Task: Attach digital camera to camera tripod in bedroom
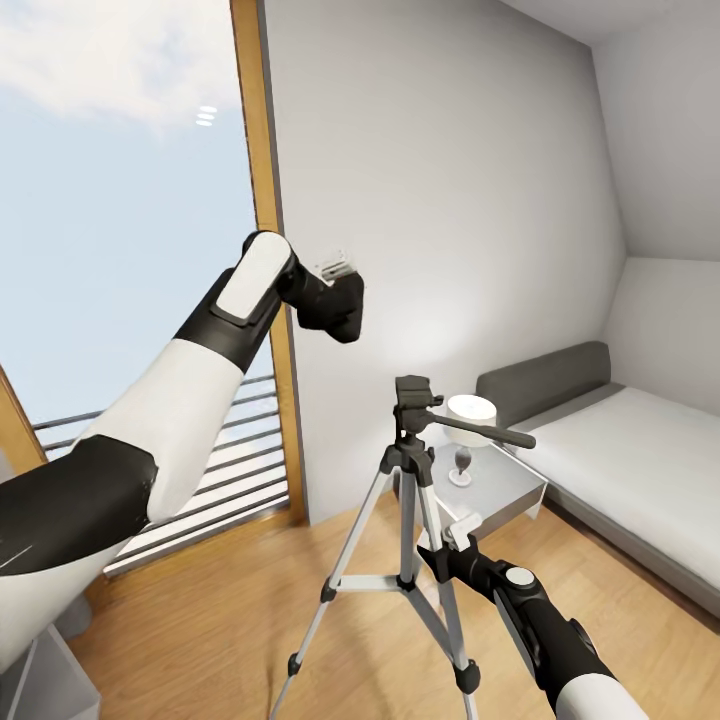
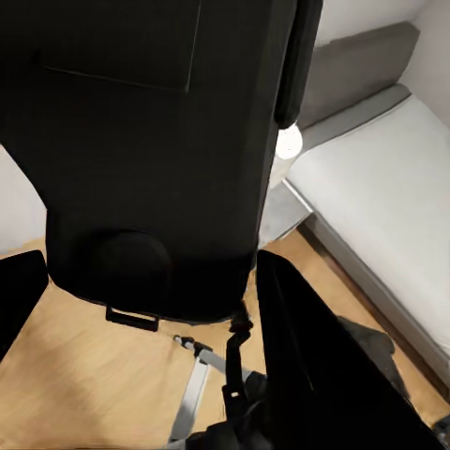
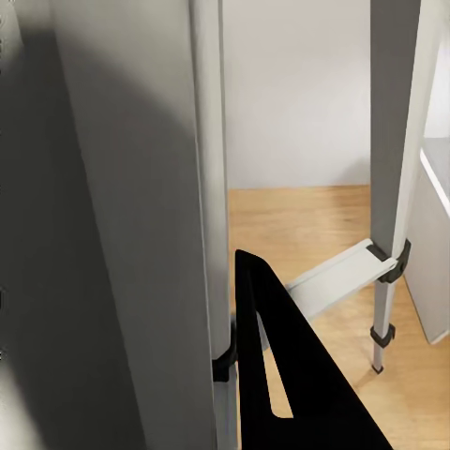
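My left arm is raised in the head view, and its gripper (image 1: 338,298) is shut on the black digital camera (image 1: 347,315), up and to the left of the tripod's head. Seen from the left wrist, the camera (image 2: 159,141) sits as a big black body between the dark fingers (image 2: 300,356). The camera tripod (image 1: 408,480) stands on the wood floor with its black head (image 1: 412,395) bare and its pan handle (image 1: 490,432) pointing right. My right gripper (image 1: 446,542) is at a silver leg, seemingly shut on it. That leg (image 3: 208,187) runs right beside a black finger (image 3: 272,375).
Behind the tripod stands a grey nightstand (image 1: 505,490) with a white lamp (image 1: 470,415). The grey-framed bed (image 1: 620,440) lies at the right under the sloped wall. At the left is a tall wood-framed window (image 1: 262,150) with a railing outside.
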Controlling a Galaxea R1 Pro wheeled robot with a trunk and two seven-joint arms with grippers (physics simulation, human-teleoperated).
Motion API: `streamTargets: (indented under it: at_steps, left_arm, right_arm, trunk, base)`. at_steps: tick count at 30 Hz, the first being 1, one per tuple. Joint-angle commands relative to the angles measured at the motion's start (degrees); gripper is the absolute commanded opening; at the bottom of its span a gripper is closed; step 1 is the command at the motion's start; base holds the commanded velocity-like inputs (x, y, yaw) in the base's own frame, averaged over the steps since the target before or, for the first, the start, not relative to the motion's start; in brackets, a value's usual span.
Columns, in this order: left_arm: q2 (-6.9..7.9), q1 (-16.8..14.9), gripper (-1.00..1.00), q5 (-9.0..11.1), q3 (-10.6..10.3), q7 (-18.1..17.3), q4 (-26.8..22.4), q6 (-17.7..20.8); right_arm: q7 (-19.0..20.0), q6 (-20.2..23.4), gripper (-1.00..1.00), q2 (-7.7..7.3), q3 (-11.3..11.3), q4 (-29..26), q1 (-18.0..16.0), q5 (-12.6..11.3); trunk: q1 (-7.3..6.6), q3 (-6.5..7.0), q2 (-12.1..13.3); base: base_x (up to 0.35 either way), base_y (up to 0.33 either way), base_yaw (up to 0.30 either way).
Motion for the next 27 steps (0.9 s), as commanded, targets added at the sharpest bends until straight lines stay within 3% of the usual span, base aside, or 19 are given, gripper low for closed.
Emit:
streamTargets:
  at_steps: [1, 5, 8, 16, 19, 20, 22, 24, 25, 27]
  left_arm:
    - [-0.02, 0.0, -1.00, 0.8, -0.2, 1.6, -0.4, -0.1]
    - [-0.14, 0.0, -1.00, 0.8, -1.4, 6.6, -5.8, -0.1]
    - [-0.05, 0.0, -1.00, 0.7, -2.8, 8.2, -9.7, -0.2]
    - [-0.08, 0.0, -1.00, 0.8, -5.9, 9.5, -13.0, -0.3]
    - [0.07, 0.0, -1.00, 1.1, -10.0, 8.9, -12.8, -0.2]
    - [0.81, 0.0, -1.00, 1.8, -11.2, 5.8, -12.8, -0.2]
    - [3.56, 0.0, -1.00, 3.1, -12.6, -5.6, -12.9, -0.1]
    - [5.08, 0.0, -1.00, 3.3, -13.0, -12.4, -12.9, -0.2]
    - [7.49, 0.0, -1.00, 3.4, -13.4, -22.6, -13.0, -0.3]
    - [9.17, 0.0, -1.00, 3.2, -13.7, -28.7, -13.1, -0.7]
  right_arm:
    - [0.3, 0.3, -1.00, 0.02, -0.2, -0.1, 0.0, 0.2]
    - [0.3, 0.3, -1.00, 0.02, -0.2, -0.1, 0.0, 0.1]
    - [0.3, 0.3, -1.00, 0.02, -0.2, -0.1, 0.0, 0.1]
    - [0.3, 0.3, -1.00, 0.02, -0.2, -0.1, 0.0, 0.1]
    - [0.3, 0.3, -1.00, 0.02, -0.2, -0.1, 0.0, 0.1]
    - [0.3, 0.3, -1.00, 0.02, -0.2, -0.1, 0.0, 0.1]
    - [0.3, 0.3, -1.00, 0.02, -0.2, -0.1, 0.0, 0.0]
    - [0.4, 0.3, -1.00, 0.02, -0.2, -0.1, 0.0, 0.0]
    - [0.4, 0.3, -1.00, 0.02, -0.2, -0.1, 0.0, 0.0]
    - [0.4, 0.3, -1.00, 0.02, -0.2, -0.1, 0.0, 0.0]
  trunk:
    - [0.02, -0.03, 0.0]
    - [0.02, -0.03, 0.0]
    - [0.02, -0.03, 0.0]
    - [0.02, -0.03, 0.0]
    - [0.02, -0.03, 0.0]
    - [0.02, -0.03, 0.0]
    - [0.02, -0.03, 0.0]
    - [0.02, -0.03, 0.0]
    - [0.02, -0.03, 0.0]
    - [0.02, -0.03, 0.0]
  base:
    - [0.000, 0.000, 0.000]
    - [0.000, 0.000, 0.000]
    - [0.000, 0.000, 0.000]
    - [0.000, 0.000, 0.000]
    - [0.000, 0.000, 0.000]
    - [0.000, 0.000, 0.000]
    - [0.000, 0.000, 0.000]
    - [0.000, 0.000, 0.000]
    - [0.000, 0.000, 0.000]
    - [0.000, 0.000, 0.000]
